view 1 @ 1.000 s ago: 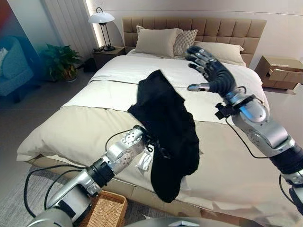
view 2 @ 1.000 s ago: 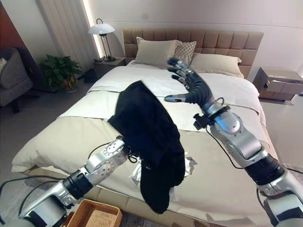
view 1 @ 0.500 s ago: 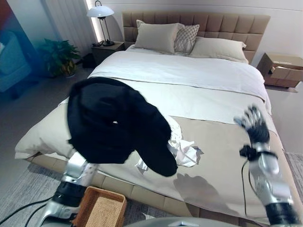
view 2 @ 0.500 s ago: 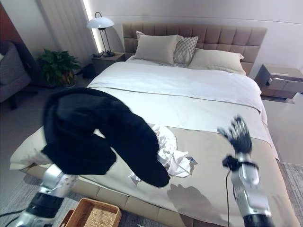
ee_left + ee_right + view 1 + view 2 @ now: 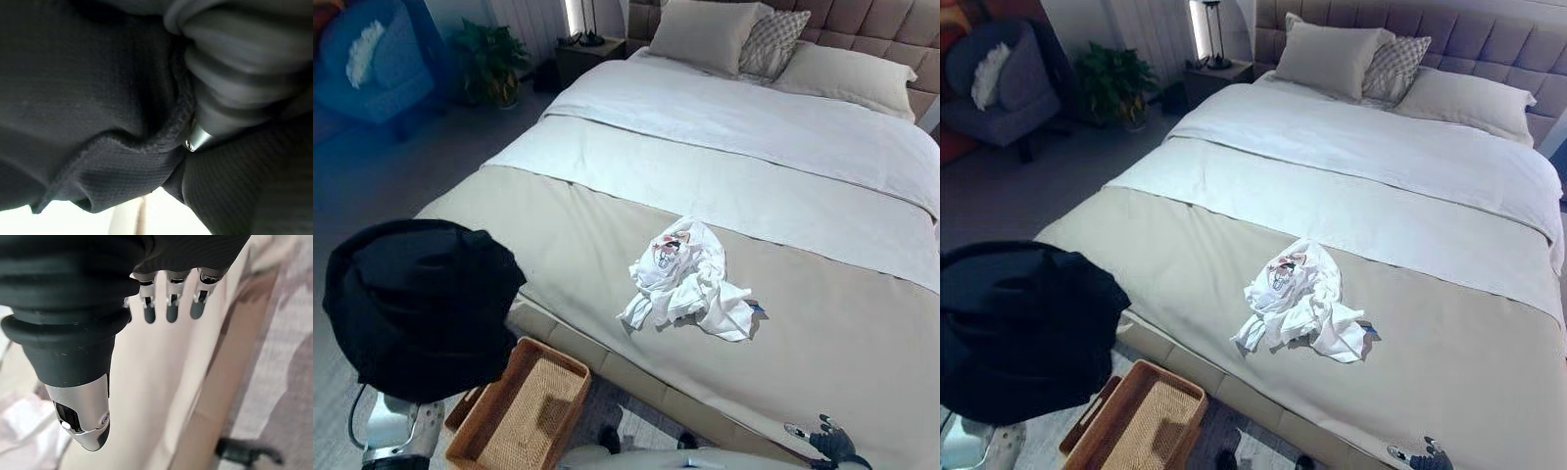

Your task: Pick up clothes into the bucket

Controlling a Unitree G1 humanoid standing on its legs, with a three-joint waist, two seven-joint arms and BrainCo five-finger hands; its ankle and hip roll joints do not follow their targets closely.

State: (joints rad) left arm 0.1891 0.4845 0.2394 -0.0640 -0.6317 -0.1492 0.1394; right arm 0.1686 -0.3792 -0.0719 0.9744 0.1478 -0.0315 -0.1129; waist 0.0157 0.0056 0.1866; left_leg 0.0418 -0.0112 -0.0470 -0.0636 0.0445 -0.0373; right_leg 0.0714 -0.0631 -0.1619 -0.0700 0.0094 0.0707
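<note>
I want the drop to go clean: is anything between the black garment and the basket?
Nothing visible. The black garment hangs bunched over the left hand, up beside the bed, and the open wicker basket sits on the floor right below and beside it. The white shirt lies apart on the bed.

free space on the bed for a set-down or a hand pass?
Bare beige cover on all sides of the white garment, widest toward the right hand at the foot. The white sheet band up to the pillows is bare too. Crowded at the near left corner: the black garment hangs by the wicker basket.
</note>
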